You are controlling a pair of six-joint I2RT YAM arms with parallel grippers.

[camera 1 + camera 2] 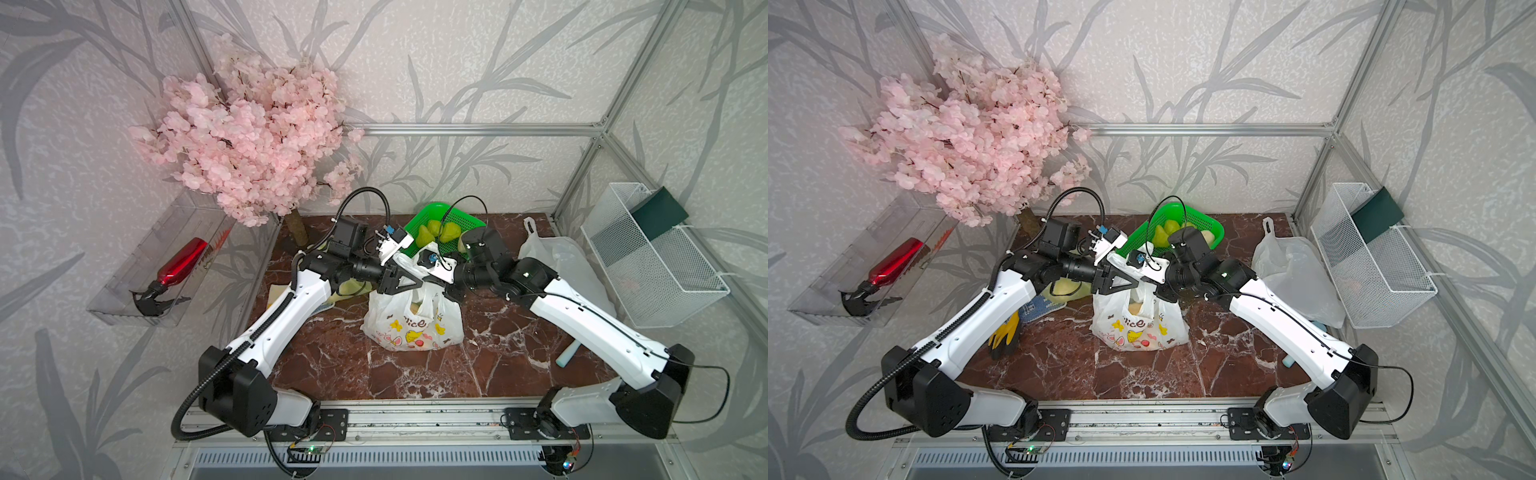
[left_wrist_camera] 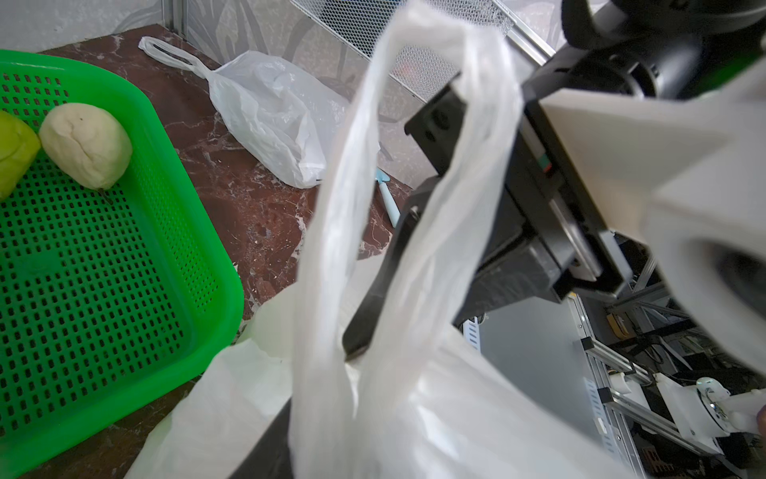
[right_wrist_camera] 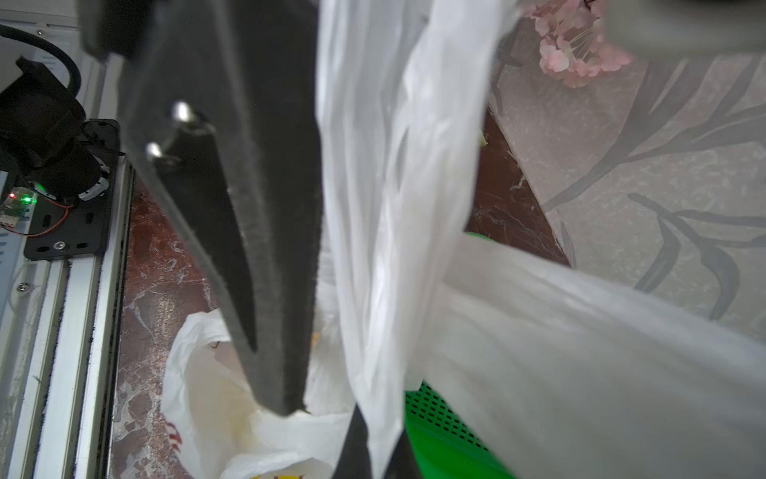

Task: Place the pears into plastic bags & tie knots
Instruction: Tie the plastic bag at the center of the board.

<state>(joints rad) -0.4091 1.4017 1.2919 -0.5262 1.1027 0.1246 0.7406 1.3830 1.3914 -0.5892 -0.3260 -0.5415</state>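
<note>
A white plastic bag (image 1: 413, 328) printed with cartoons stands mid-table with a pear (image 1: 1136, 308) inside. Its handle (image 2: 348, 215) rises as a loop. My right gripper (image 3: 381, 452) is shut on a strip of that handle. My left gripper (image 1: 419, 282) is level with it, jaws parted, and the loop runs loosely past one dark finger (image 2: 265, 448); the other is hidden by plastic. Green pears (image 1: 440, 230) and a cream pear (image 2: 85, 145) lie in the green basket (image 2: 124, 290). Another white bag (image 1: 569, 262) lies at the right. A yellow-green bag (image 1: 1065, 287) sits under the left arm. Knots are out of view.
A pink blossom tree (image 1: 249, 137) stands at the back left. A white wire basket (image 1: 648, 257) hangs on the right wall and a red spray bottle (image 1: 178, 266) sits in the left tray. A yellow glove (image 1: 1005, 332) and a light blue stick (image 1: 567, 355) lie on the marble.
</note>
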